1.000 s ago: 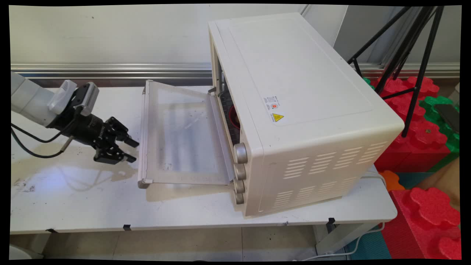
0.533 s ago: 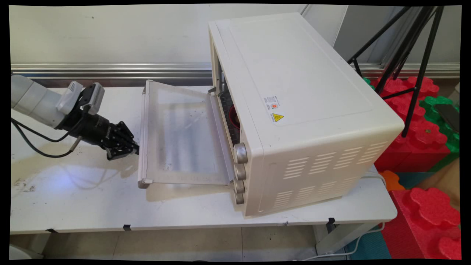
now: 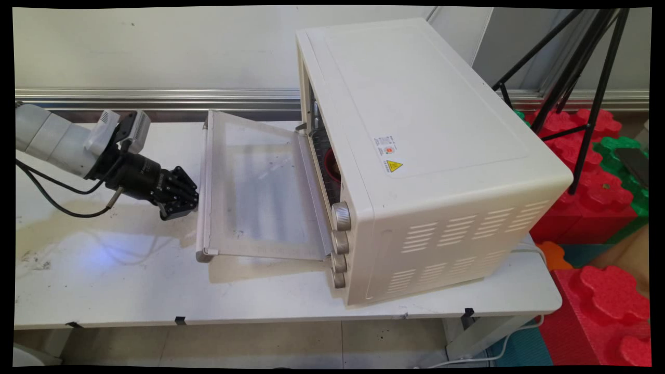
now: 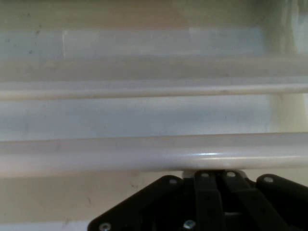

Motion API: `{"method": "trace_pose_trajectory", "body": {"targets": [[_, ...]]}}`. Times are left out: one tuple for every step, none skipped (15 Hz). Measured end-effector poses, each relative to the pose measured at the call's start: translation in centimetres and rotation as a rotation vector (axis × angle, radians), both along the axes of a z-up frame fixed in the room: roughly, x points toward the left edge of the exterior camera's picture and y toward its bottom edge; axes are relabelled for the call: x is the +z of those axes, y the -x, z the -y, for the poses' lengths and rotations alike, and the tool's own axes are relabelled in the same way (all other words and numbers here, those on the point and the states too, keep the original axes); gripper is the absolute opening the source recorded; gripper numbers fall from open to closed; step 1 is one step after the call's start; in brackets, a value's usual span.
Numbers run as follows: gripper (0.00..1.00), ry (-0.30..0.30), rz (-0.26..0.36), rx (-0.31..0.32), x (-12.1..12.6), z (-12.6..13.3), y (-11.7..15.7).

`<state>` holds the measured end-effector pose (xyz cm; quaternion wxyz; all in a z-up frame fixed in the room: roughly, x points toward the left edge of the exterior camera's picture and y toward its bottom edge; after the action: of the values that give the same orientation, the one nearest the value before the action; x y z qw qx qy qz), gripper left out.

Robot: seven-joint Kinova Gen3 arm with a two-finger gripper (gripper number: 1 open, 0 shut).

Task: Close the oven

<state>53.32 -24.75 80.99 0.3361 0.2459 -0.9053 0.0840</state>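
A cream toaster oven (image 3: pixel 426 130) stands on the white table (image 3: pixel 104 280), its glass door (image 3: pixel 260 192) folded down and open toward the left. My gripper (image 3: pixel 193 200) is shut, and its tips rest against the handle bar (image 3: pixel 201 176) on the door's outer edge, low near the table. In the hand view the gripper (image 4: pixel 219 173) has its folded linkage at the bottom, right under the pale handle bar (image 4: pixel 144 154) that crosses the picture. Something red (image 3: pixel 330 165) shows inside the oven cavity. Several knobs (image 3: pixel 340 215) run down the oven's front.
A black cable (image 3: pixel 52 202) hangs from the arm over the table's left part. A black tripod (image 3: pixel 587 78) and red and green foam blocks (image 3: pixel 597 197) stand to the right, beyond the table's end. The wall runs close behind the oven.
The gripper was open a second ago and has shut. It moved right and slightly up until it met the door's handle edge. The door's outer edge has lifted very slightly.
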Motion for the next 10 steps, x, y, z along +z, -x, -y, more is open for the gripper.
{"method": "trace_pose_trajectory", "body": {"targets": [[0.0, 0.004, -0.009, 0.0, 0.2, 0.1, 0.1], [0.0, 0.01, -0.021, -0.001, 0.4, 0.1, 0.3], [0.0, 0.015, -0.033, 0.001, 0.7, 0.0, 0.4], [0.0, 0.021, -0.043, 0.005, 1.0, -0.1, 0.9], [0.0, 0.025, -0.051, 0.005, 1.2, 0.0, 1.0], [0.0, 0.03, -0.061, 0.003, 1.5, 0.1, 1.3], [0.0, 0.036, -0.071, 0.001, 1.8, 0.2, 1.5], [0.0, 0.044, -0.083, 0.002, 2.2, 0.2, 1.8], [0.0, 0.05, -0.091, 0.0, 2.5, 0.3, 2.1], [0.0, 0.055, -0.099, -0.002, 2.7, 0.5, 2.4]]}}
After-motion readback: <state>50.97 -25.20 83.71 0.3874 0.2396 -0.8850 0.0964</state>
